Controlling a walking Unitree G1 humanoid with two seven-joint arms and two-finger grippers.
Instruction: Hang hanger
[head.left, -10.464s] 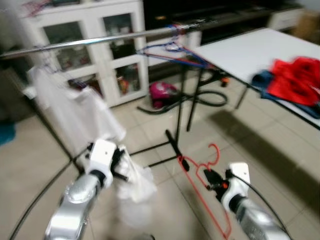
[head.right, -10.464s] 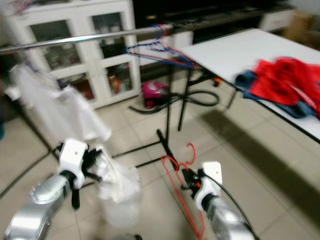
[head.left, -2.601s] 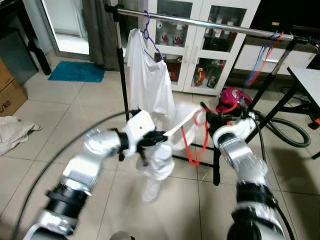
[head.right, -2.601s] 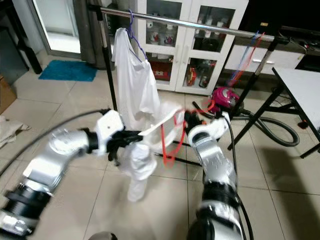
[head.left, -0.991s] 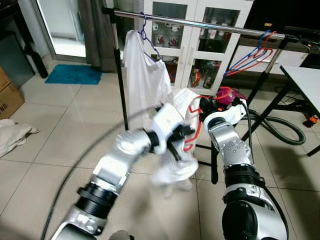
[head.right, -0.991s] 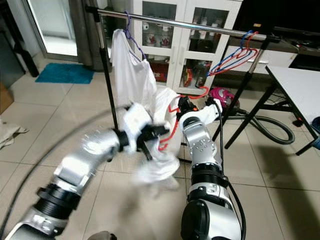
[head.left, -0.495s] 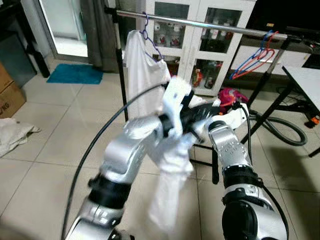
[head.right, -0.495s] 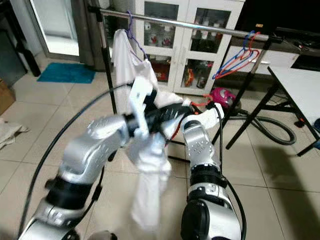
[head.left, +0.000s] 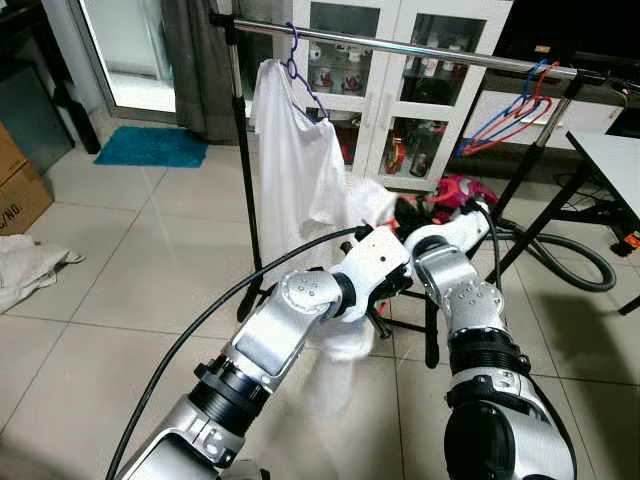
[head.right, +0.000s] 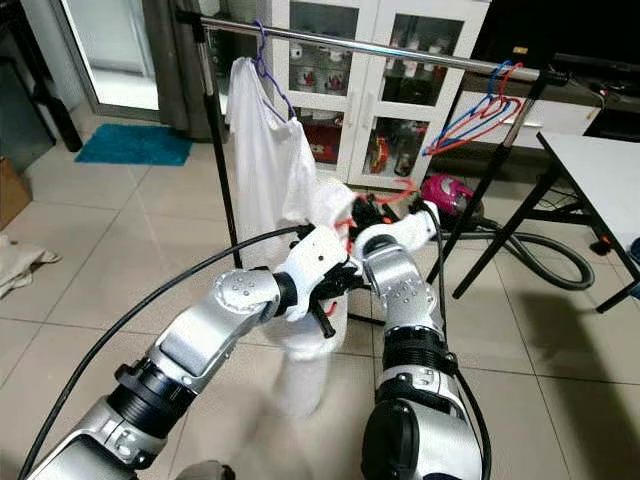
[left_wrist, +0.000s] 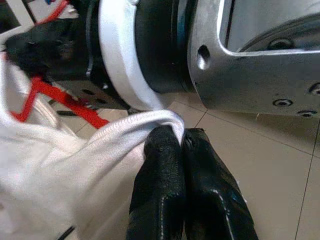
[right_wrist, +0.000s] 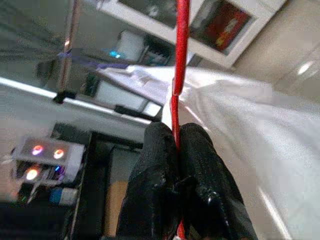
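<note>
Right end effector (right_wrist: 176, 142) clenched on red hanger (right_wrist: 180, 60); left end effector (left_wrist: 182, 142) pinching white shirt (left_wrist: 55, 170), below clothes rail (head.left: 420, 48).

The red wire hanger (right_wrist: 178, 60) — thin, mostly buried in a bunched white shirt (head.right: 305, 340) — sits below the chrome rail (head.right: 400, 48), its hook apparently pointing up, just beside the hung white garment (head.right: 262, 160).
</note>
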